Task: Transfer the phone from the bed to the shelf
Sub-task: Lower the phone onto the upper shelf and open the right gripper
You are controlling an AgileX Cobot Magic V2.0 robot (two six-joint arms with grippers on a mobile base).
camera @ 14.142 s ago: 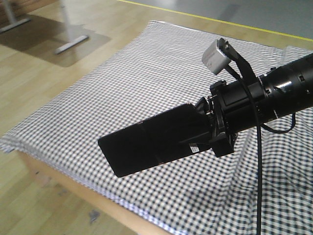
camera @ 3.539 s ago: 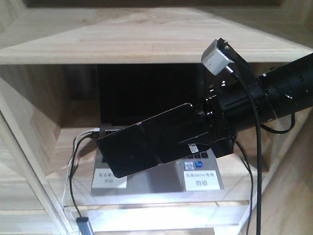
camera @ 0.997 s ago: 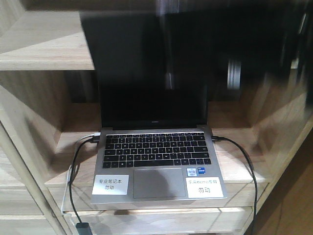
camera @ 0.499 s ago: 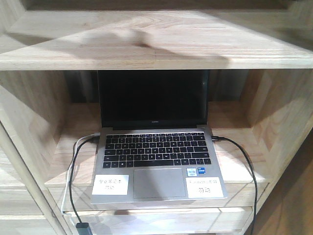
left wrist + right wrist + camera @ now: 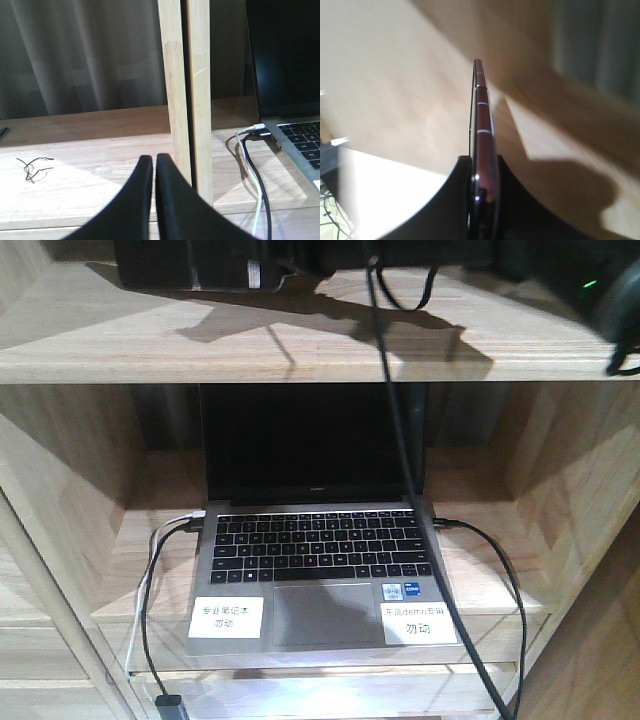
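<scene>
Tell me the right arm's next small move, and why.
Probably lower a little. The right gripper is shut on the thin pinkish-gold-edged black phone, edge-on above the upper board of the pale wooden shelf; whether it touches the board cannot be told, so descend before opening.

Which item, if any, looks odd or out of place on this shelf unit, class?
Little stands out. The phone is held edge-on in the right gripper, not lying flat on the shelf. The laptop sits square, cables trailing over the front edge. A small tangle of wire lies loose on the neighbouring board.
</scene>
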